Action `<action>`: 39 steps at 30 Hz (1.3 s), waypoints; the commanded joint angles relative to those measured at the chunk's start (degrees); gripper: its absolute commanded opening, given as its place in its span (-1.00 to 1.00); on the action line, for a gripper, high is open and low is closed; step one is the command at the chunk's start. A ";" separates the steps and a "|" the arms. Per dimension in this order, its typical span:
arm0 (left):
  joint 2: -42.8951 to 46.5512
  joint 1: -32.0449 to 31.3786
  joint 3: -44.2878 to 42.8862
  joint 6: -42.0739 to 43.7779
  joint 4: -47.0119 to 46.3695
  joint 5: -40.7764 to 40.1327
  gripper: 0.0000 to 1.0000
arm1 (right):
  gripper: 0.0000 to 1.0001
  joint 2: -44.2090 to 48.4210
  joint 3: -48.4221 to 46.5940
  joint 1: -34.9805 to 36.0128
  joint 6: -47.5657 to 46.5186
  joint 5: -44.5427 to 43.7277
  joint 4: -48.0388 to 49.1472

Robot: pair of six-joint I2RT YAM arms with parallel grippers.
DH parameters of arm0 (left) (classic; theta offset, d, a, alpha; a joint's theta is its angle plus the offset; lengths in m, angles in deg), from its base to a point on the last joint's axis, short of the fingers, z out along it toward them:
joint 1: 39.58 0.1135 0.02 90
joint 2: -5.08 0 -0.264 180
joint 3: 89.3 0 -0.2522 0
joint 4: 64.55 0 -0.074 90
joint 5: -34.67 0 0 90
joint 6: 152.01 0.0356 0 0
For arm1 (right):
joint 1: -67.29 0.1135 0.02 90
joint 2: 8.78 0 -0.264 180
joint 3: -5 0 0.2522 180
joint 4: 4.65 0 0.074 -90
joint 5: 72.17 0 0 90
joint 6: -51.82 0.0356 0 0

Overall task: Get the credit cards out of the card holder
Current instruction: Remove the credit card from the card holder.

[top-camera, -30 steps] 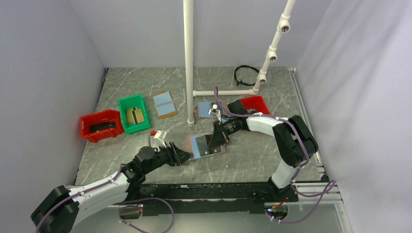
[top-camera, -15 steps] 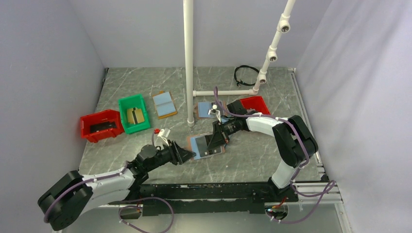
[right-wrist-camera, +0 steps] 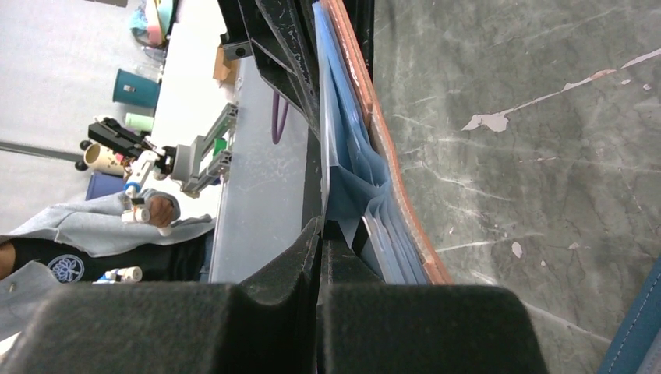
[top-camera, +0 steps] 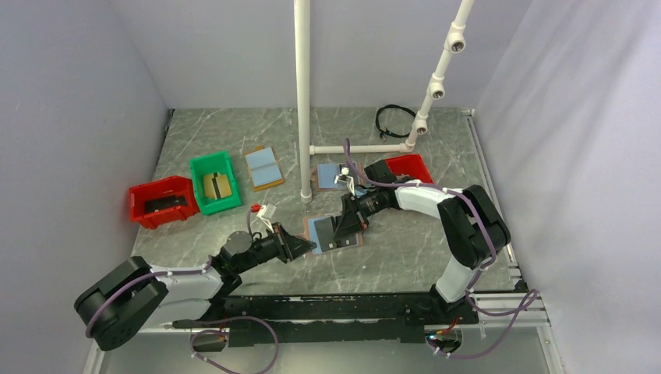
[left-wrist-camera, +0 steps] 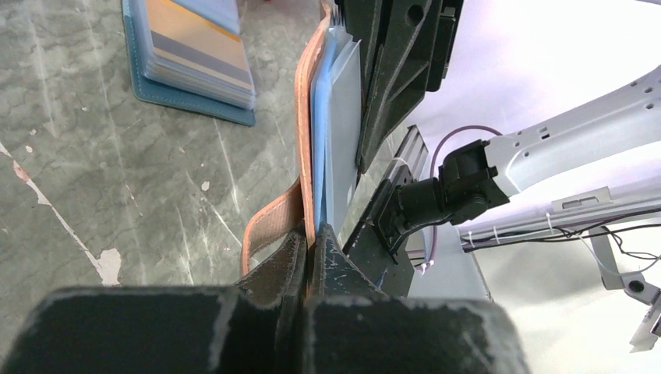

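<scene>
The card holder, tan-rimmed and light blue inside, is held open above the table's middle. My left gripper is shut on its left rim. In the left wrist view the tan rim runs straight into my closed left gripper. My right gripper reaches in from the right and is shut on the holder's right half. In the right wrist view the light blue pockets run into my closed right gripper.
At the left stand a red bin holding a dark card and a green bin with a gold card. A tan-rimmed holder, a navy holder, a white pipe post, another red bin and a black cable lie behind.
My left gripper has moved right to the card holder's left rim and closed on it. The right gripper has stayed shut on the holder's right half.
</scene>
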 commanded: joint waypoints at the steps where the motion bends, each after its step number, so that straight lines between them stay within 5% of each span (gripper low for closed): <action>1: 0.70 0.91 1.79 -1.36 -8.22 -0.57 -1.00 | -1.00 0.54 -2.71 0.04 -2.32 3.01 -0.62; 19: 30.28 4.22 4.19 -1.62 24.60 -3.42 -1.00 | -1.00 -1.08 -3.03 -0.72 -3.42 2.04 -1.82; 39: 5.00 5.86 2.99 -4.33 29.03 -9.70 -1.00 | -1.00 -1.99 -5.24 -3.05 -8.11 -8.23 -8.31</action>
